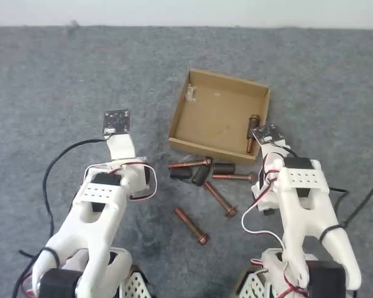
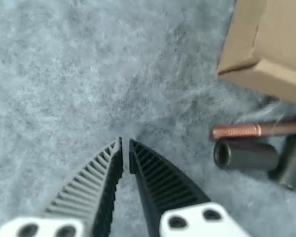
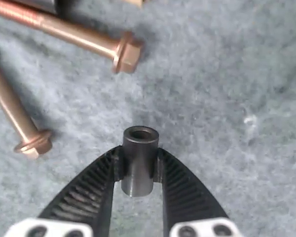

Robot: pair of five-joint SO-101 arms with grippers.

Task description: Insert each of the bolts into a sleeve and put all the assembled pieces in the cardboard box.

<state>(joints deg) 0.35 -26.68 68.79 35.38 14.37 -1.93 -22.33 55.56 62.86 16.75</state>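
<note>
My right gripper (image 3: 139,154) is shut on a black sleeve (image 3: 139,165), held upright just above the grey carpet with its bore facing the camera. Two copper bolts (image 3: 74,34) (image 3: 15,118) lie on the carpet beyond it. My left gripper (image 2: 125,144) is shut with nothing between its fingers, low over bare carpet beside a box corner. A bolt (image 2: 256,130) and a black sleeve (image 2: 244,155) lie off to its side. The cardboard box (image 1: 183,105) holds one copper bolt (image 1: 253,132) along its right wall. Several bolts (image 1: 191,225) and sleeves (image 1: 224,168) lie in front of the box.
Grey carpet (image 1: 81,74) covers the whole table, with open room to the left of the box and behind it. The two white arms (image 1: 99,211) (image 1: 304,205) flank the pile of loose parts. Black cables (image 1: 50,186) trail at the lower left and right.
</note>
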